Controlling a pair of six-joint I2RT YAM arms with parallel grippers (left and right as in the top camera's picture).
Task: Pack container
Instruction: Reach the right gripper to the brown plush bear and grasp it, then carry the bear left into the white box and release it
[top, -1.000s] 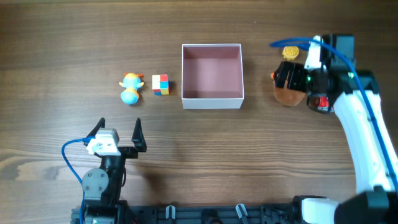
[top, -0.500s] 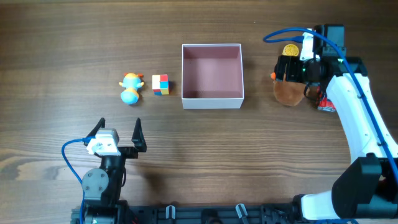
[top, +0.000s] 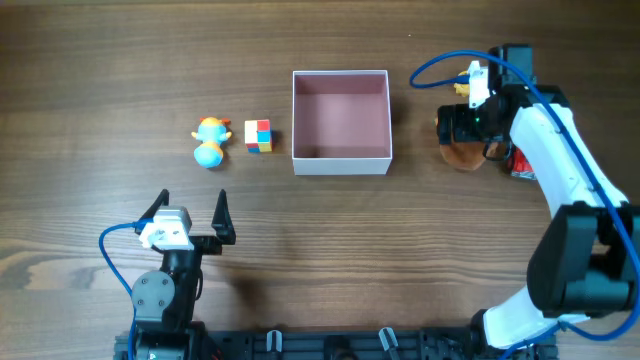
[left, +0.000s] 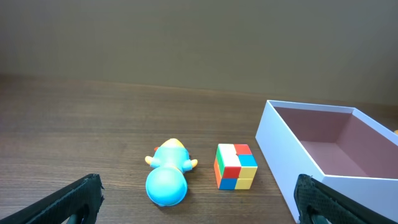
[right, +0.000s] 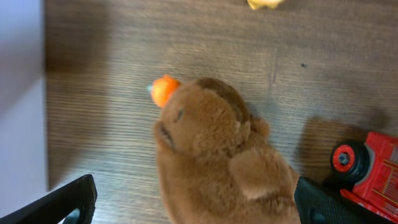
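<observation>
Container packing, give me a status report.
Left hand open, clear of toys. Right hand open above brown plush toy. White square box with pink inside empty. Nothing seen in the way.

No readable text, labels, brands or numbers in any view. Container (top: 340, 122), cube (left: 236, 166), plush (right: 221, 155) and red toy car (right: 365, 168) carry no legible marks.

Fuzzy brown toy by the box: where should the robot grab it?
Grip the fuzzy brown toy around its plump middle, from straight above. It lies flat on the table, and the open right gripper has a finger on either side. The orange ball by its head looks too small to hold.
</observation>
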